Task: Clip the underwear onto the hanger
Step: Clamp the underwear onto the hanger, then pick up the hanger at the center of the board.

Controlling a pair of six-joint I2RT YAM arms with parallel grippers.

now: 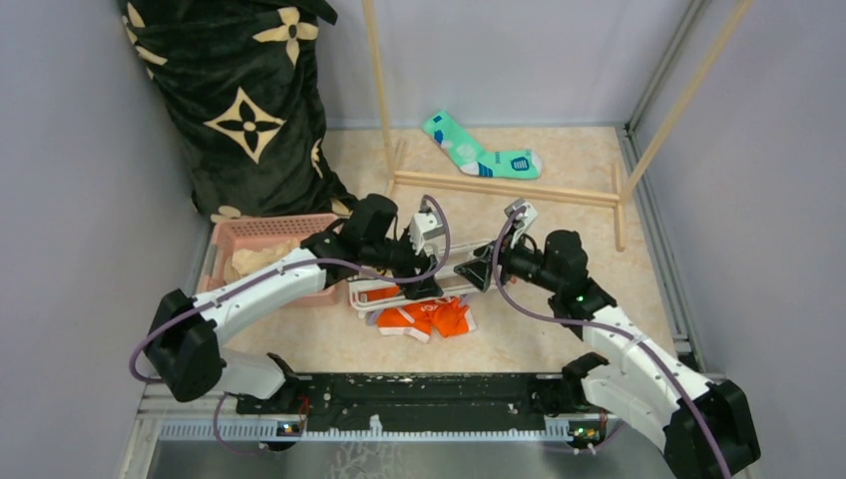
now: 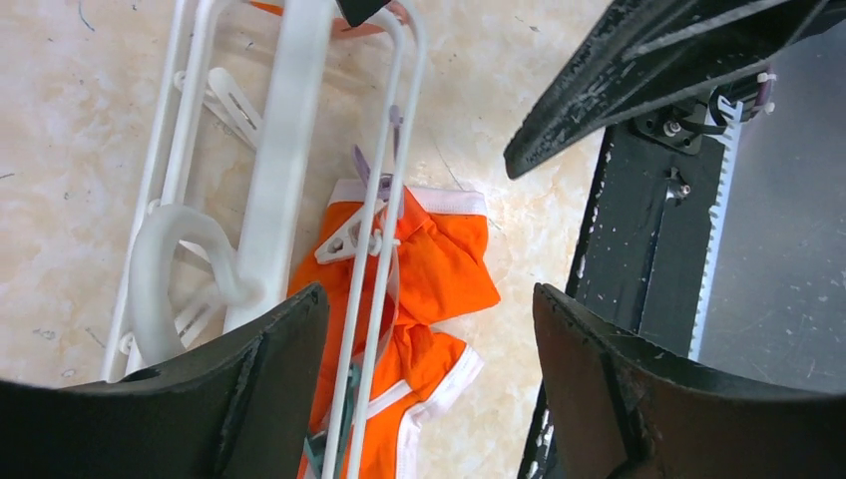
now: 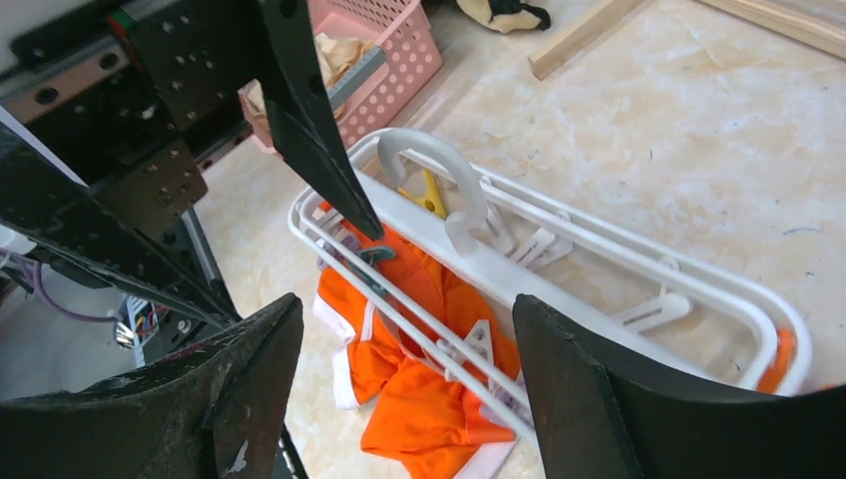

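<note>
The orange underwear (image 1: 424, 317) lies crumpled on the table, partly under the near rail of the white hanger (image 1: 399, 292), which lies flat. In the left wrist view the underwear (image 2: 444, 264) sits below the hanger's rails (image 2: 289, 150), and a white clip (image 2: 349, 239) lies over it; I cannot tell if it grips the cloth. My left gripper (image 1: 424, 282) is open and empty above them (image 2: 429, 329). My right gripper (image 1: 471, 274) is open and empty too (image 3: 407, 314), above the underwear (image 3: 429, 399) and hanger (image 3: 559, 259). The two grippers hover close together, facing each other.
A pink basket (image 1: 261, 235) holding a cream cloth stands at the left. A teal sock (image 1: 479, 155) lies at the back behind the wooden rack's base (image 1: 499, 187). A dark flowered bundle (image 1: 239, 100) stands back left. The black base rail (image 1: 419, 389) runs along the near edge.
</note>
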